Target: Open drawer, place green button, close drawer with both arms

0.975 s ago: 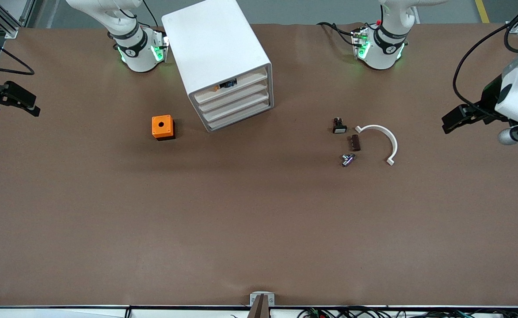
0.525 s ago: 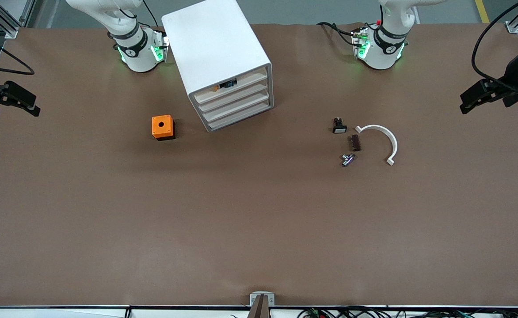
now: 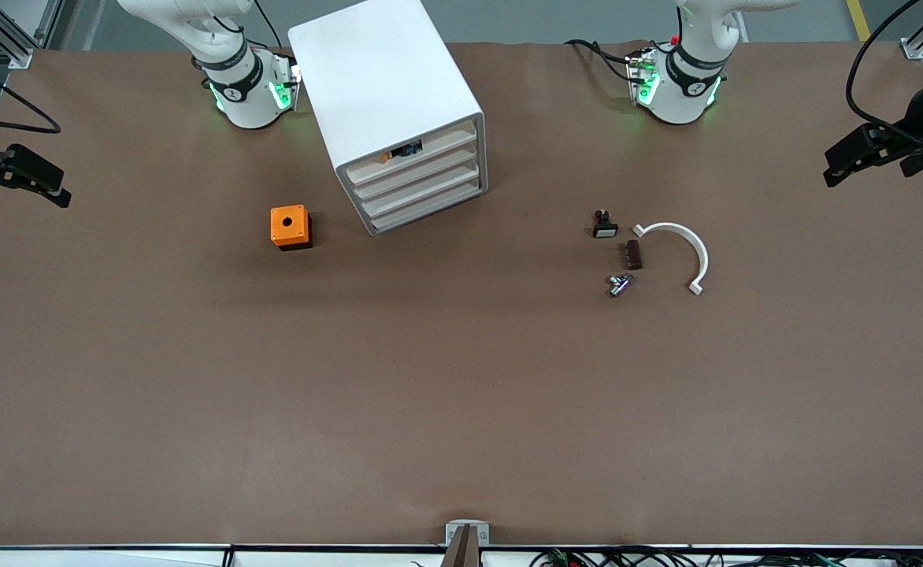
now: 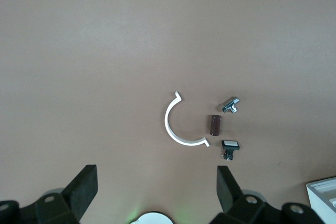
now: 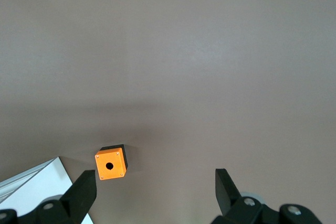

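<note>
Right now my left gripper (image 3: 839, 165) hangs with its fingers wide apart and nothing in it, over the surface (image 3: 461, 409) at the left arm's end. My right gripper (image 3: 52, 189) waits over the right arm's end, fingers spread, empty too. My white cabinet (image 3: 387, 94) stands near the edge where my bases are, and its lowest drawer (image 3: 430, 209) is pushed in, like the three above it. An orange box (image 3: 290, 227) sits beside the cabinet toward the right arm's end. Toward the left arm's end lie a black switch (image 3: 605, 225), a brown block (image 3: 632, 254), a white curved piece (image 3: 689, 235) and the button (image 3: 620, 284), which is the nearest of these to the front camera.
</note>
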